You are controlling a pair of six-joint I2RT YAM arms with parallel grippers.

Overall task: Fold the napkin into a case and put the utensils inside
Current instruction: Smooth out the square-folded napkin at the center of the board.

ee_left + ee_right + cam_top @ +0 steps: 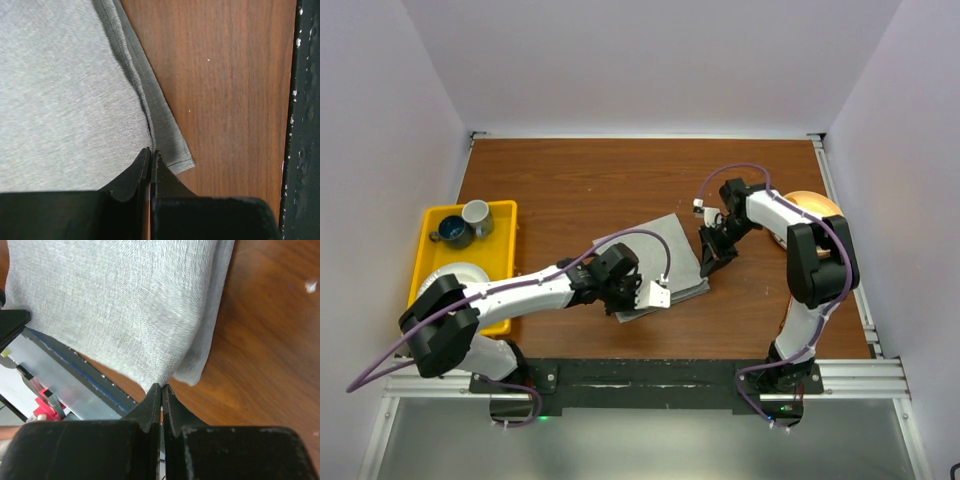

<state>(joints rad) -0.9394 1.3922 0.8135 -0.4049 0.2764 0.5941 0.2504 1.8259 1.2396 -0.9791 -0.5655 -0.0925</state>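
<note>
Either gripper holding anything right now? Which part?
Both pinch the napkin: left gripper on its upper layer's edge near a corner, right gripper on a lifted corner.

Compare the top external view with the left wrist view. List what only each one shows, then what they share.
Only the top external view: the yellow tray with cups and a white plate, both whole arms, and the right gripper at the right edge of the napkin. Only the left wrist view: the napkin's top layer set back from the lower one, and the left gripper with jaws shut on that top layer's edge. Both: the grey napkin on the wooden table.
</note>
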